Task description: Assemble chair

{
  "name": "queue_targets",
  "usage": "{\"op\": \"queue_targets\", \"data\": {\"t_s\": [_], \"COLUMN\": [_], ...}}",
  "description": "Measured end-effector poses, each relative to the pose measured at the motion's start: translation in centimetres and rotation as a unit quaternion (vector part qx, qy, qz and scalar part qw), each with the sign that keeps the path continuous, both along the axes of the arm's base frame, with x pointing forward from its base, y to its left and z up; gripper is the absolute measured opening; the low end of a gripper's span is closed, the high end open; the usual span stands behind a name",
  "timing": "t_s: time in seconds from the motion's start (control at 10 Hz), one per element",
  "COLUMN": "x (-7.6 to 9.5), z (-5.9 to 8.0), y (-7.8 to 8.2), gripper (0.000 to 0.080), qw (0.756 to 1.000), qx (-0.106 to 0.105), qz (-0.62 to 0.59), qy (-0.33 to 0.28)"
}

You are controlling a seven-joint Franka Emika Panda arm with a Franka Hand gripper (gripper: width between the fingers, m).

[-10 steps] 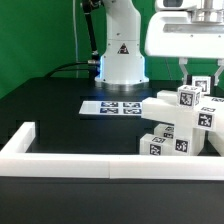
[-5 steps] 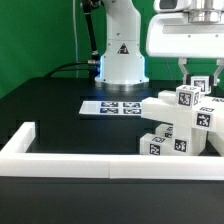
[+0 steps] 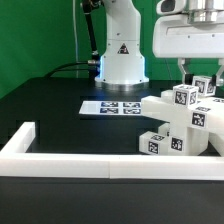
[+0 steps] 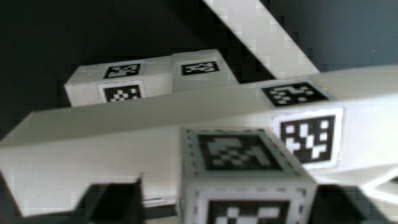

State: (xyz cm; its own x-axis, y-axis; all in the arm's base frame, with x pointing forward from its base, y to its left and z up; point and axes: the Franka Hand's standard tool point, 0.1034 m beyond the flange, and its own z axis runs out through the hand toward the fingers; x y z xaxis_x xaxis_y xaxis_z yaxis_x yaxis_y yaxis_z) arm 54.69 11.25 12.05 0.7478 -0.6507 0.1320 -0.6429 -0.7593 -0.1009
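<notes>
Chair [image 3: 180, 125] parts stand stacked, half built, at the tabletop's [image 3: 55, 105] edge just behind the white rail [image 3: 110, 165], and the fingers [image 3: 187, 69], spread apart on either side of a tagged block [image 3: 186, 96], may knock this loose block over when lifting.

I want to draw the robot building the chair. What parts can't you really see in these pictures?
- Gripper, exterior view: its fingertips show at either side of a tagged block, but whether they touch it is unclear.
- Chair, exterior view: its far side is cut off by the picture's right edge.
</notes>
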Motion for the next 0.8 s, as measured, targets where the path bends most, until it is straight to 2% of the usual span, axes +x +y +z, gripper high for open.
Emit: {"op": "queue_targets", "data": {"t_s": [0.1,0.2,0.3,0.8], "x": [-0.03,-0.05,-0.12,-0.06], "z": [0.01,0.02,-0.02,-0.02], "y": [0.15,0.3,0.55,0.44], "gripper": [0.0511,0.0621,0.0641,0.0649], "qw": [1.0,0.998,0.996,0.957], "qx": [-0.003,-0.011,-0.016,-0.052], "qz": [0.014,0.06,0.091,0.284], "qy": [0.0,0.0,0.001,0.003]}}
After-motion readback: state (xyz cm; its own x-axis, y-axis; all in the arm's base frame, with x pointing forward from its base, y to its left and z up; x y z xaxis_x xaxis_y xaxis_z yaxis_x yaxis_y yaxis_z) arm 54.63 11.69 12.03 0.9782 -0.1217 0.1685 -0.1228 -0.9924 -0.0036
